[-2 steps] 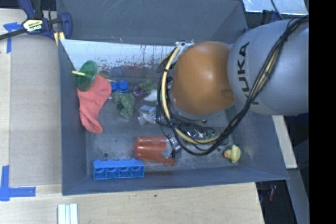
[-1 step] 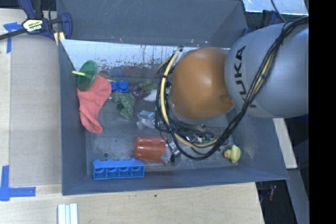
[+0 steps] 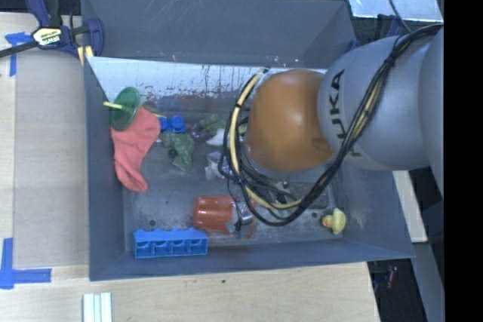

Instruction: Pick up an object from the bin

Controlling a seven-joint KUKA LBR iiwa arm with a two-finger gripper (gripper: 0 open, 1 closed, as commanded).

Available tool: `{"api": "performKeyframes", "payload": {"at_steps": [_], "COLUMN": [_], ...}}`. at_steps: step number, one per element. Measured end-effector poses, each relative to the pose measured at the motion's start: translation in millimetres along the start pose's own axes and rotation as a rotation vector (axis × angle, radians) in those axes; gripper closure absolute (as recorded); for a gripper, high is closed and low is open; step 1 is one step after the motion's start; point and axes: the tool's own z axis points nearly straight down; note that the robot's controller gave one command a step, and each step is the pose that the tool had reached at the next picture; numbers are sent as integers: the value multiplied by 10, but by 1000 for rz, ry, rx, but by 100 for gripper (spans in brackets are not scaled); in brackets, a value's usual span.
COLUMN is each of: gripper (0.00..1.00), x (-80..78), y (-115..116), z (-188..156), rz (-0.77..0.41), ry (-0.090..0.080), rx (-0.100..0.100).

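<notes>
My gripper (image 3: pixel 243 219) shows as a small metal part below the arm's orange cover, low in the middle of the bin. It sits right at the right end of an orange-red cylinder (image 3: pixel 212 213) that lies on the bin floor. I cannot tell whether it touches the cylinder. A long blue block (image 3: pixel 170 243) lies along the front wall, just left of and below the cylinder. A small yellow duck (image 3: pixel 333 221) rests at the front right.
A pink cloth (image 3: pixel 133 149) lies at the left, with a green round thing with a yellow stick (image 3: pixel 124 103) above it. A small blue piece (image 3: pixel 175 123), a dark green toy (image 3: pixel 181 152) and other small bits lie mid-bin. The arm covers the bin's right half.
</notes>
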Motion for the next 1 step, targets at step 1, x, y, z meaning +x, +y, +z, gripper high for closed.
{"api": "performKeyframes", "payload": {"at_steps": [1], "gripper": [0], "x": [-66], "y": [-41], "z": [88], "rz": [-62], "ry": [-3], "rx": [1]}}
